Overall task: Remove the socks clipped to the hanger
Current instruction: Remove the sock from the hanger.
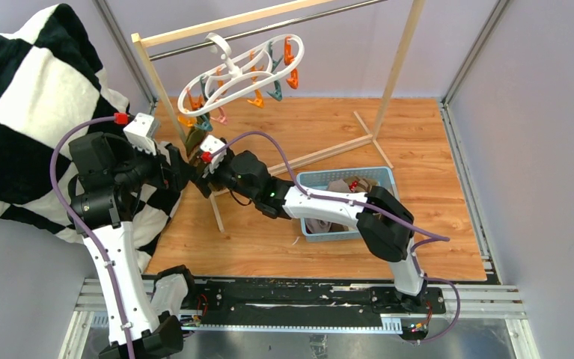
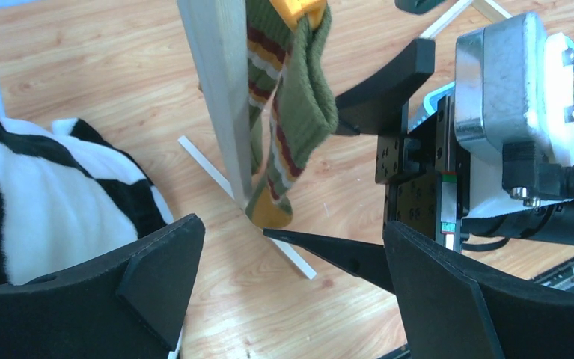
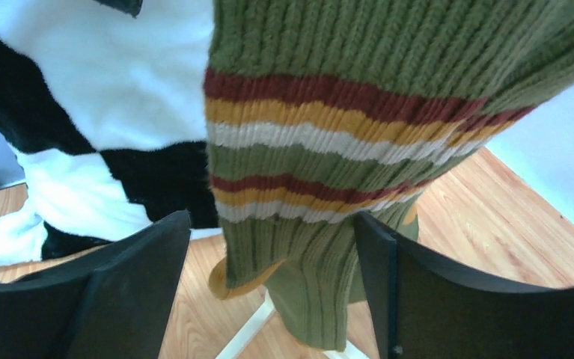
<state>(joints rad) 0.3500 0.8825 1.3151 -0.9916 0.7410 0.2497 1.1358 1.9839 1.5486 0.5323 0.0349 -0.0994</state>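
Observation:
The white oval hanger (image 1: 231,71) hangs from the rack's rod with orange and teal pegs dangling. An olive green sock (image 1: 193,138) with red, yellow and white stripes hangs from an orange peg (image 2: 296,10) beside the rack post. My right gripper (image 3: 269,288) is open around the sock's (image 3: 321,142) lower part: the cloth hangs between the fingers, unpinched. In the left wrist view the right gripper (image 2: 302,179) straddles the sock (image 2: 298,112). My left gripper (image 2: 291,299) is open and empty, just left of the sock.
A black-and-white checkered blanket (image 1: 29,97) fills the left side. The wooden rack post (image 2: 220,90) stands right next to the sock, with its foot bar (image 2: 216,168) on the floor. A blue basket (image 1: 321,174) holding other socks sits under the right arm.

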